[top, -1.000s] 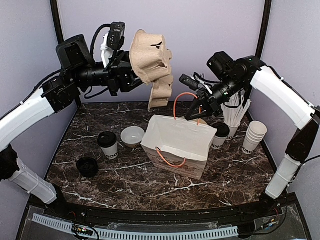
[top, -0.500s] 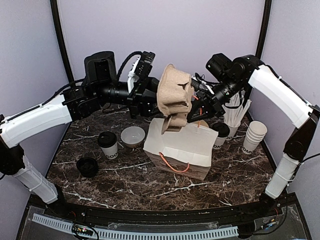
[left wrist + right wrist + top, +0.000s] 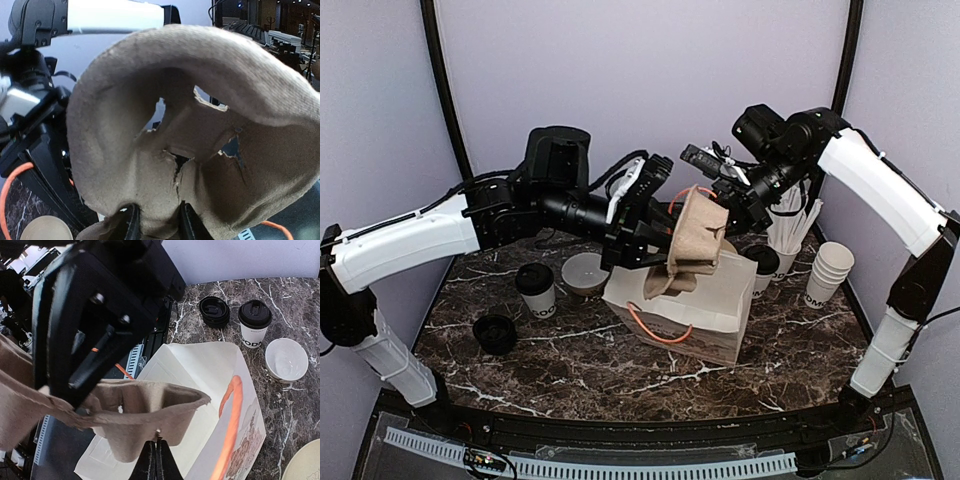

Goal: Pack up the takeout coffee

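A brown pulp cup carrier (image 3: 697, 240) hangs tilted over the mouth of the white paper bag (image 3: 695, 312), its lower end dipping into the opening. My left gripper (image 3: 658, 238) is shut on the carrier's (image 3: 200, 125) edge. My right gripper (image 3: 725, 198) is shut and holds the bag's orange handle (image 3: 692, 190) up. In the right wrist view its closed tips (image 3: 156, 442) sit just under the carrier (image 3: 135, 410), above the bag (image 3: 200, 367). One lidded coffee cup (image 3: 535, 288) stands left of the bag and another (image 3: 760, 270) right of it. The left one (image 3: 255, 322) shows in the right wrist view.
A stack of black lids (image 3: 495, 333) lies at the front left. A white bowl-like cup (image 3: 585, 272) sits between the left coffee cup and the bag. At the right stand a stack of lidless cups (image 3: 828, 272) and a cup of white sticks (image 3: 790, 225).
My left arm has swung the carrier right and down, from high at the back left to the bag's mouth. The right gripper has stayed at the handle.
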